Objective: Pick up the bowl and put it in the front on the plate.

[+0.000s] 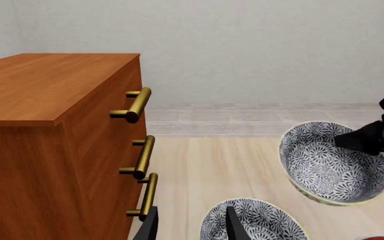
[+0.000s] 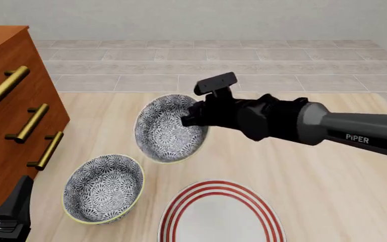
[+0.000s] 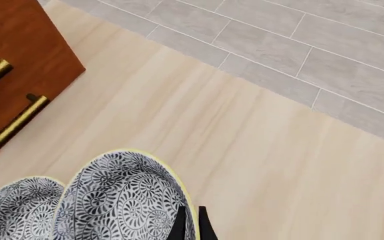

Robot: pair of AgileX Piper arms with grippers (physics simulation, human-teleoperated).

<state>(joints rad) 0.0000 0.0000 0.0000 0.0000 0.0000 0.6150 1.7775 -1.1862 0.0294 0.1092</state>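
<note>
The right gripper (image 2: 188, 120) is pinched shut on the rim of the bowl (image 2: 169, 127), carrying it tilted in the air above the table (image 2: 328, 181), beyond the plate (image 2: 219, 214) at the near edge. It looks rigid, glazed and probably slick, so that rim pinch, wall between the jaws, seems right. The left gripper (image 1: 190, 227) hangs open, empty, beside the second bowl (image 2: 103, 188).
</note>
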